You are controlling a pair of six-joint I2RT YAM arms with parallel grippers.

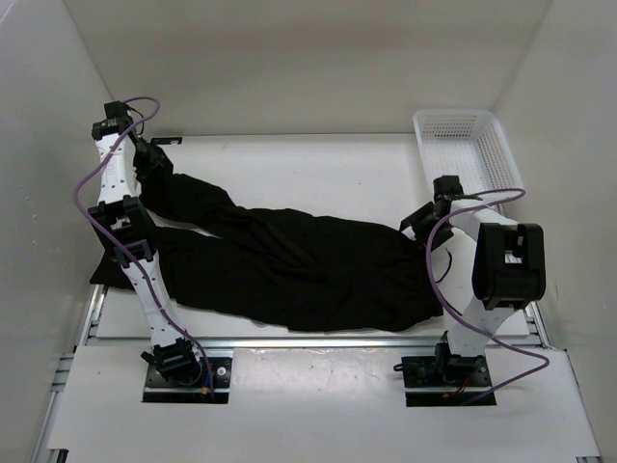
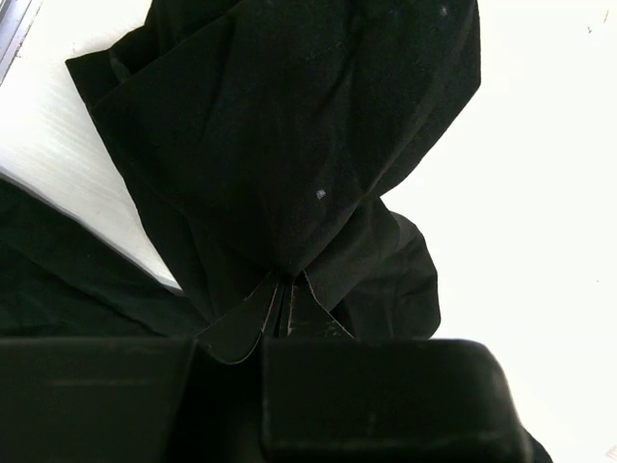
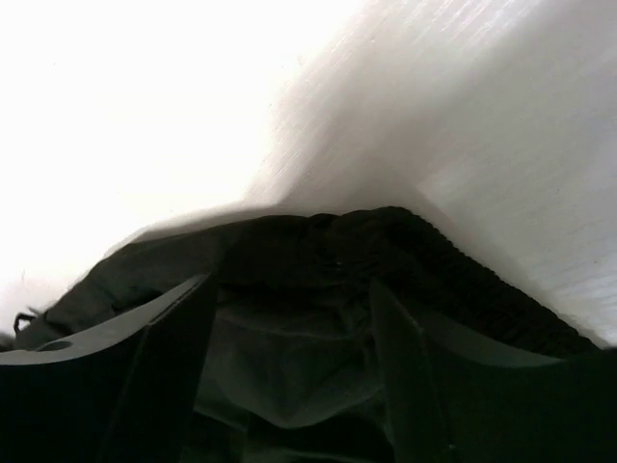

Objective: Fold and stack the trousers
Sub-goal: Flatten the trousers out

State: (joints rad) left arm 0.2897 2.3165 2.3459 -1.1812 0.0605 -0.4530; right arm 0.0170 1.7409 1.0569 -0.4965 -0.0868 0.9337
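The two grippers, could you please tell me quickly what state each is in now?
Left gripper: closed on a leg of the plain black soft-fabric trousers.
Right gripper: open, straddling the trousers' waistband.

Plain black trousers [image 1: 289,265], a white mesh basket [image 1: 453,115], white table [image 1: 318,164]

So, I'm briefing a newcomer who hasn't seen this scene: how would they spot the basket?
Start at the white table and look to its far right corner. The basket sits there: white, rectangular, mesh-walled, the only container, apart from the black trousers.
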